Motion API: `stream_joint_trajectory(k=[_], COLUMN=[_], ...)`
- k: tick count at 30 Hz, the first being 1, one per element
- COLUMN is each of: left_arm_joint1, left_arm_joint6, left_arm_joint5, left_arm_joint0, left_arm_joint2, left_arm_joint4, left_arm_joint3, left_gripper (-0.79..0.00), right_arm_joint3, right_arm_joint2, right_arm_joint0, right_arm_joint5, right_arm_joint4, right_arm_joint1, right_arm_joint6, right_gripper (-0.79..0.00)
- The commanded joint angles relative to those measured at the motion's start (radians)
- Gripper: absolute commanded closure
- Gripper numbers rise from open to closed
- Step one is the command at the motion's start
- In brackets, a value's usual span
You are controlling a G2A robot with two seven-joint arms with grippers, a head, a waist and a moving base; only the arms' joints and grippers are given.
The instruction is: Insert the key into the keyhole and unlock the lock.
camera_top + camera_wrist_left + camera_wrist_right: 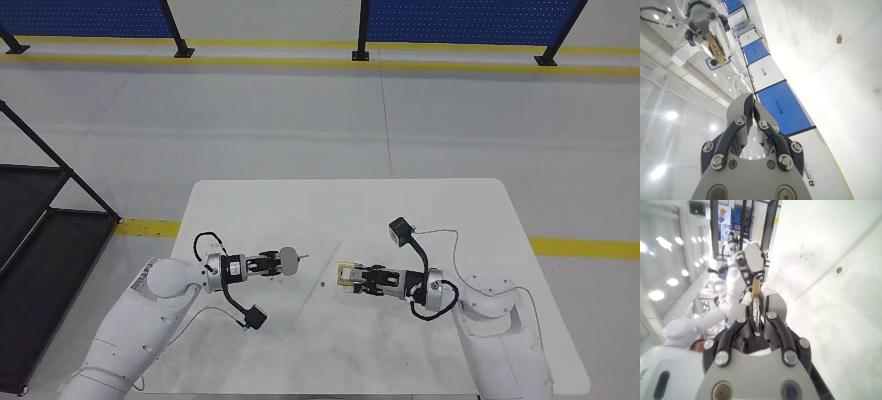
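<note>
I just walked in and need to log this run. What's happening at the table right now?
The robot is working on a lock with both arms. Its right gripper holds a brass padlock over the white table. Its left gripper is shut on a small key, and the tip of the key points at the padlock. There is a gap between the two, so the key is not yet inserted.

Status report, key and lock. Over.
Left gripper shut on key. Right gripper shut on lock. Key tip short of lock, not inserted. Brown crumb on table below gap.
</note>
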Motion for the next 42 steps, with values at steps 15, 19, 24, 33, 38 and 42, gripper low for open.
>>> stream_joint_trajectory(k=[15, 19, 24, 33, 38, 42], left_arm_joint1=[-0.004, 0.000, 0.002, 0.002, 0.001, 0.001], left_arm_joint6=[0.228, 0.252, 0.263, 0.256, 0.229, 0.213], left_arm_joint5=[0.085, 0.060, 0.050, 0.049, 0.045, 0.057], left_arm_joint0=[-0.047, -0.053, -0.058, -0.057, -0.033, -0.028], left_arm_joint2=[0.081, 0.094, 0.098, 0.099, 0.109, 0.113], left_arm_joint4=[-0.240, -0.272, -0.296, -0.296, -0.305, -0.315], left_arm_joint3=[0.072, 0.059, 0.051, 0.050, 0.037, 0.044], left_gripper=[0.000, 0.000, 0.000, 0.000, 0.000, 0.000], right_arm_joint3=[0.083, 0.100, 0.105, 0.105, 0.105, 0.105], right_arm_joint2=[-0.073, -0.079, -0.084, -0.084, -0.084, -0.084], right_arm_joint0=[0.082, 0.087, 0.089, 0.089, 0.089, 0.089], right_arm_joint5=[0.048, 0.033, 0.013, 0.013, 0.013, 0.013], right_arm_joint4=[0.120, 0.143, 0.143, 0.143, 0.143, 0.143], right_arm_joint1=[0.022, 0.029, 0.033, 0.033, 0.033, 0.033], right_arm_joint6=[0.060, 0.061, 0.053, 0.053, 0.053, 0.053], right_gripper=[0.000, 0.000, 0.000, 0.000, 0.000, 0.000])
